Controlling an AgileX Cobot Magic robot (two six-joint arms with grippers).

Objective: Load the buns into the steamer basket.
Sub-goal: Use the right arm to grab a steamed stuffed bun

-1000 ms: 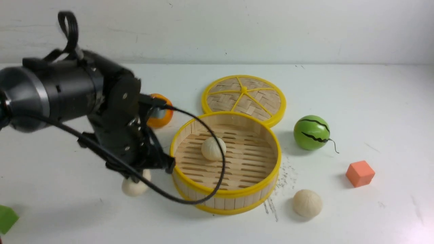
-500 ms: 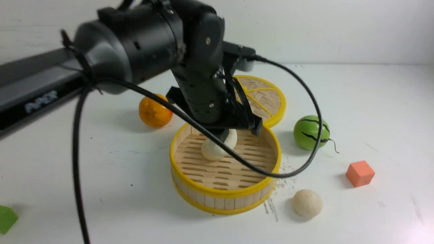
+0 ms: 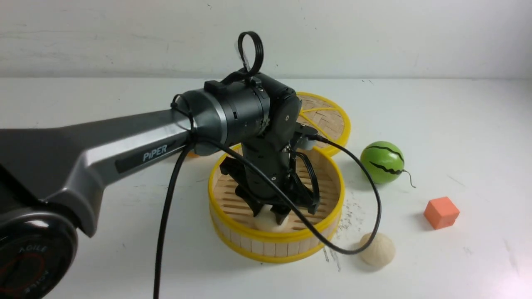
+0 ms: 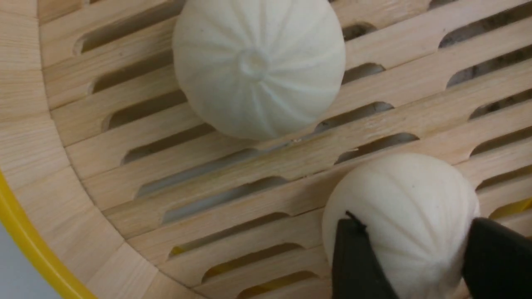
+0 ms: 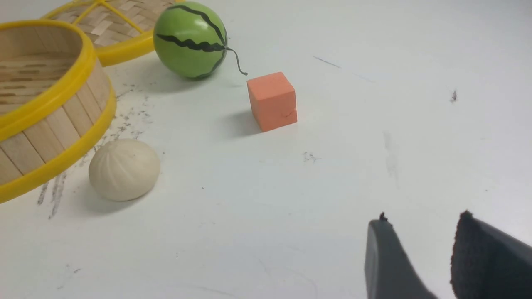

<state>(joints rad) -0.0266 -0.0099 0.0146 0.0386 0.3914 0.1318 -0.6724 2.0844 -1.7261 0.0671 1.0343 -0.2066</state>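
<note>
The steamer basket [image 3: 275, 239] stands mid-table, and my left gripper [image 3: 271, 212] reaches down into its near side. One bun [image 4: 399, 191] rests on the slatted floor between my left gripper's [image 4: 413, 220] open fingers, which stand close on either side of it. A second bun [image 4: 257, 66] lies on the slats [image 4: 25, 124] a little way off; the arm hides it in the front view. The third bun [image 3: 377, 249] sits on the table right of the basket [image 5: 54, 95], also in the right wrist view [image 5: 124, 169]. My right gripper [image 5: 423, 218] hovers open and empty above bare table.
The woven lid [image 3: 330, 120] lies flat behind the basket. A green watermelon ball [image 3: 381, 162] and an orange cube [image 3: 441, 212] sit to the right. The left arm's black cable [image 3: 365, 232] loops down over the basket's right rim to the loose bun.
The left arm has carried a bun from the table left of the basket up over the rim and down onto the slats. Its jaws have widened around it.
</note>
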